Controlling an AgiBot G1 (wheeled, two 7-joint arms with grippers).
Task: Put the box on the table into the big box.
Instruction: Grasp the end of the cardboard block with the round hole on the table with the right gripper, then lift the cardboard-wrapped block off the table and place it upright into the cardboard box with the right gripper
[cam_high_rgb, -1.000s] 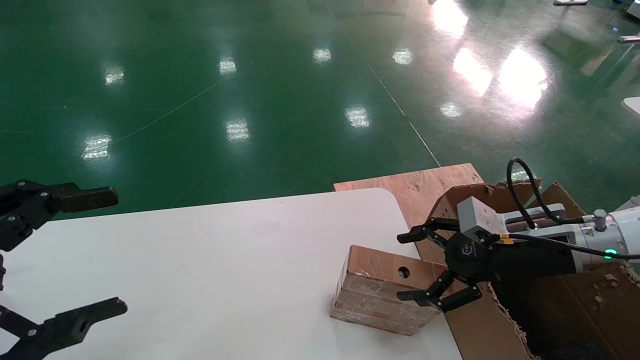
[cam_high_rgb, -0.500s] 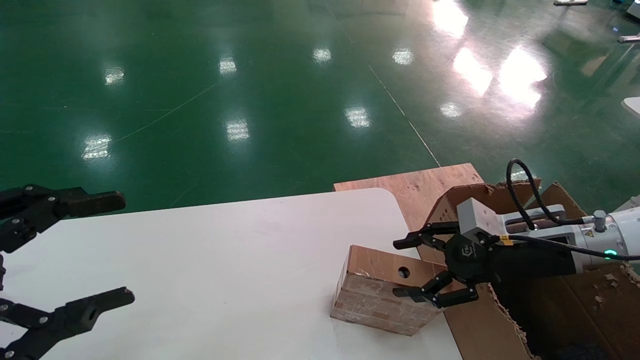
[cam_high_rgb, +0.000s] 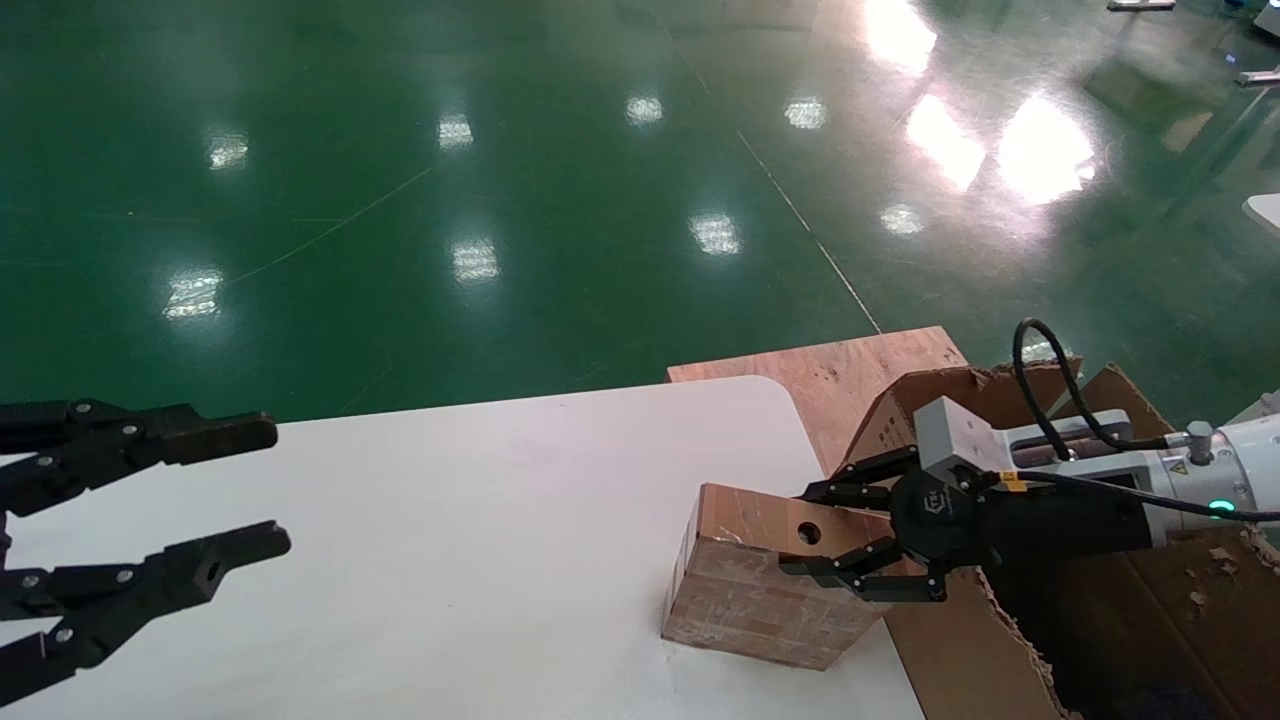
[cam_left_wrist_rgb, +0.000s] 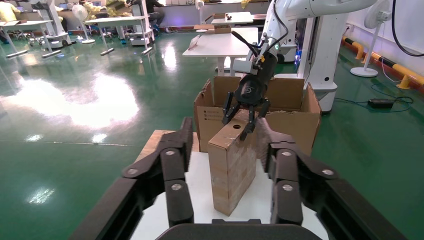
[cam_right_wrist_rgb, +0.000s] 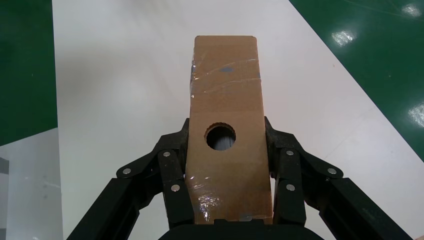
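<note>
**A:** Head view first: where had you got to?

**B:** Your right gripper (cam_high_rgb: 835, 530) had its jaws clamped on the box (cam_high_rgb: 770, 580), one on each broad face at the end with the round hole. The right wrist view showed both pressed against the cardboard. The box stood on edge at the right-hand edge of the worktop (cam_high_rgb: 450, 520), just beside the big box (cam_high_rgb: 960, 650).

**A:** So what was done, and what was left?

**B:** You had the grasp, as far as I could judge. The lift, the carry over the torn flaps and the drop inside were all not yet done; the box's base rested on the worktop.

**A:** And your other arm?

**B:** Your left gripper (cam_high_rgb: 150, 510) hung over the worktop's left side, well apart from the box, jaws spread and holding nothing.

**A:** Count?

**B:** One small box, one big box, one worktop, one plywood board (cam_high_rgb: 830, 375) behind it, two grippers.
</note>
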